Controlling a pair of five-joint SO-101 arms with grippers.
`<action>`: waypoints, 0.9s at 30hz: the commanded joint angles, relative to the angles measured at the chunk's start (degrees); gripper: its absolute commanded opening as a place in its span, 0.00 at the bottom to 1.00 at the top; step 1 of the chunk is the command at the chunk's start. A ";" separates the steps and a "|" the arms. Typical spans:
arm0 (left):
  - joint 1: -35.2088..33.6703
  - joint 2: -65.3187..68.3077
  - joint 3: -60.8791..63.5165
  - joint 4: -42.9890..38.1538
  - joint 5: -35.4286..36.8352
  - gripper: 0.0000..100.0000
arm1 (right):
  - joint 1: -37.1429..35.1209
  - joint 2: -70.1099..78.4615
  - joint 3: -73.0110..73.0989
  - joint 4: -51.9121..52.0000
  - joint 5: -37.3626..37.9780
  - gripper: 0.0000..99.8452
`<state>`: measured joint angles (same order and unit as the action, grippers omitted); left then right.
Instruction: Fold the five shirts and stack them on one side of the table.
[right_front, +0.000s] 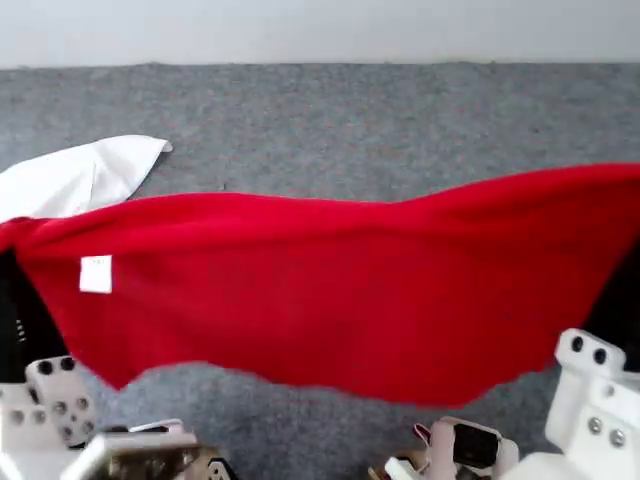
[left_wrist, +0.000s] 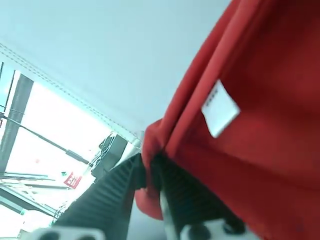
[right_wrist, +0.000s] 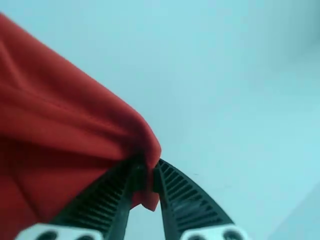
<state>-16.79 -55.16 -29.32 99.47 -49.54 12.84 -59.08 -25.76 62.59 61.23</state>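
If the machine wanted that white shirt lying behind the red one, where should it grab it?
Probably the rounded corner of the white shirt that pokes out toward the middle, pinched from above. That corner lies flat and free on the grey table, while the rest is hidden behind the raised red shirt or runs off the view's edge.

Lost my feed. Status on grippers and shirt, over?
Left gripper shut on red shirt. Right gripper shut on its other end. Shirt held spread above table. White garment on table near left end.
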 joint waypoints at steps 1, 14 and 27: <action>-0.79 0.09 7.25 1.05 -0.35 0.01 | 0.92 5.58 0.26 1.54 0.53 0.01; -0.79 5.10 58.68 -28.31 -3.43 0.01 | -9.63 30.37 26.29 -0.22 -2.99 0.01; 5.27 34.20 58.07 -55.47 -3.34 0.01 | -15.25 45.67 34.73 -31.96 -3.60 0.01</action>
<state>-13.01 -27.30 34.42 48.75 -52.70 -2.20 -15.56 10.11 38.95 58.33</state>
